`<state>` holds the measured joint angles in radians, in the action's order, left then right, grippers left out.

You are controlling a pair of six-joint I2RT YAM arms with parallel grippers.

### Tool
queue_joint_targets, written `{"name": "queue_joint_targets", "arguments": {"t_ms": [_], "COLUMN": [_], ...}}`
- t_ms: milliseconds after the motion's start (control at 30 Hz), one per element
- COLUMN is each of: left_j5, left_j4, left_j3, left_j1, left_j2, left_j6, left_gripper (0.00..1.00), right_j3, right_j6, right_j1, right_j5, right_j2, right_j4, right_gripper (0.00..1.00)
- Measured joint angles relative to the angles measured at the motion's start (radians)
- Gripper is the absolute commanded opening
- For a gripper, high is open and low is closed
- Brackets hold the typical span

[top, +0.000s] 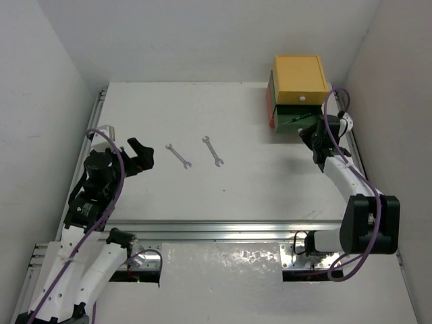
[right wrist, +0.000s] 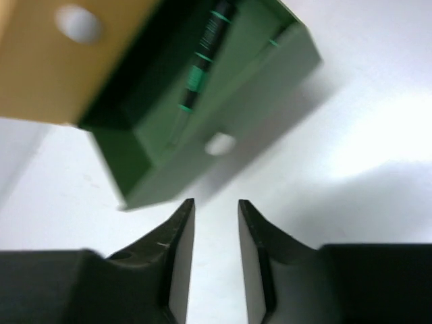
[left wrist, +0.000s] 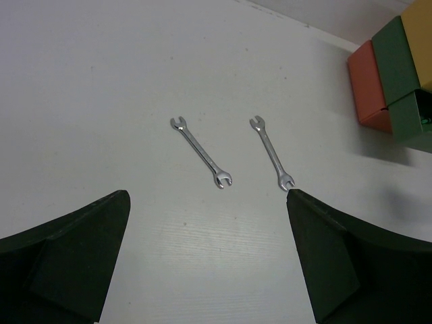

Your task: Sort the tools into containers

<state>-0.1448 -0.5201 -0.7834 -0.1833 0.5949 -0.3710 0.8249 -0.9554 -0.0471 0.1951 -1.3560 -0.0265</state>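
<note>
Two thin silver wrenches lie side by side mid-table, one on the left (top: 178, 155) (left wrist: 201, 151) and one on the right (top: 213, 150) (left wrist: 271, 152). My left gripper (top: 143, 155) (left wrist: 208, 194) is wide open and empty, just left of them. The stacked drawers stand at the far right: yellow (top: 300, 77) (right wrist: 61, 61) on top, dark green (top: 293, 119) (right wrist: 223, 115) pulled out, red-orange (top: 269, 101) (left wrist: 370, 84) at the bottom. Black, green-marked screwdrivers (right wrist: 202, 54) lie in the green drawer. My right gripper (top: 305, 133) (right wrist: 216, 206) is slightly open and empty, just before the green drawer's white knob (right wrist: 219, 144). The yellow-and-black tools are out of view.
White walls close in the table on the left, far and right sides. A metal rail (top: 223, 226) runs along the near edge. The yellow drawer's knob (right wrist: 79, 23) shows above the green drawer.
</note>
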Motion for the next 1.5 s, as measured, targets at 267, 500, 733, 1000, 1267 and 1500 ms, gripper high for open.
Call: {"name": "queue_joint_targets", "arguments": {"t_ms": [267, 500, 733, 1000, 1267, 1500], "left_j5": [0.001, 0.009, 0.019, 0.034, 0.045, 0.057], "left_j4": [0.000, 0.000, 0.001, 0.001, 0.002, 0.003], "left_j3": [0.000, 0.000, 0.000, 0.000, 0.000, 0.000], "left_j1": [0.000, 0.000, 0.000, 0.000, 0.000, 0.000], "left_j2": [0.003, 0.008, 0.014, 0.019, 0.024, 0.031], "left_j6": [0.000, 0.000, 0.003, 0.004, 0.005, 0.008], "left_gripper": [1.00, 1.00, 1.00, 1.00, 1.00, 1.00], "right_j3": [-0.016, 0.050, 0.136, 0.251, 0.356, 0.346], "right_j6": [0.181, 0.280, 0.348, 0.407, 0.467, 0.528], "right_j1": [-0.003, -0.003, -0.005, -0.011, -0.021, -0.024], "right_j5": [-0.043, -0.088, -0.104, -0.131, -0.173, -0.232], "right_j2": [-0.137, -0.277, -0.329, -0.434, -0.563, -0.574], "right_j4": [-0.105, -0.166, -0.175, -0.190, -0.197, -0.260], "right_gripper": [0.02, 0.02, 0.03, 0.04, 0.07, 0.16]}}
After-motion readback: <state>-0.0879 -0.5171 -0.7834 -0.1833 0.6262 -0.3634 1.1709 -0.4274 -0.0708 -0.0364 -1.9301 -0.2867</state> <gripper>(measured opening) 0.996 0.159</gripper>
